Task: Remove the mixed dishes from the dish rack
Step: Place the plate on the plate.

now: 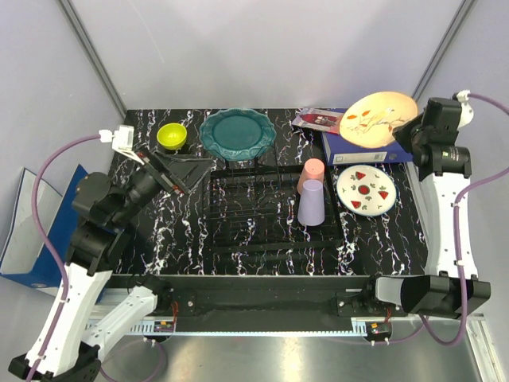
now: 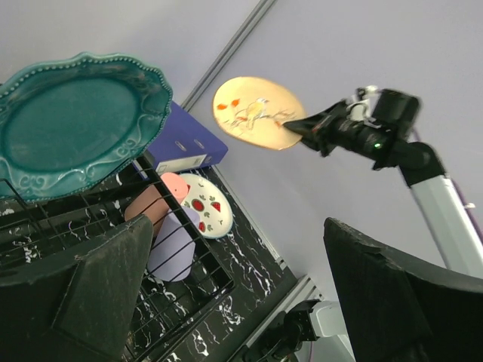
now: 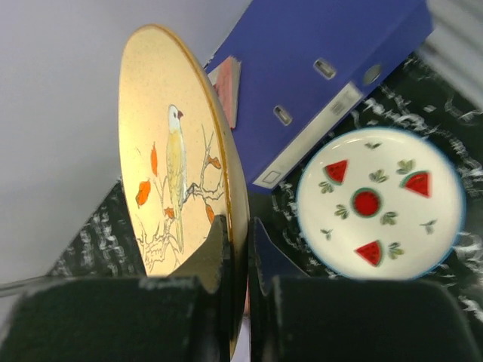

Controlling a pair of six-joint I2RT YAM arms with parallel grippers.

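Observation:
My right gripper [image 3: 240, 241] is shut on the rim of the cream-orange bird plate [image 3: 170, 173], holding it on edge in the air above the blue binder [image 1: 362, 147]. The white plate [image 1: 366, 190] with red-green marks lies on the table right of the dish rack [image 1: 270, 231]. A teal scalloped plate [image 1: 237, 133] leans at the rack's far end. The pink cup [image 1: 311, 173] and lavender cup [image 1: 311, 202] stand at the rack's right side. A small yellow bowl [image 1: 172, 136] sits on the table at the far left. My left gripper [image 1: 184, 171] hangs open and empty left of the rack.
A small red-patterned booklet [image 1: 316, 120] lies beside the binder at the back right. Grey walls close in the table at the back and sides. A blue object [image 1: 36, 231] leans off the table's left edge.

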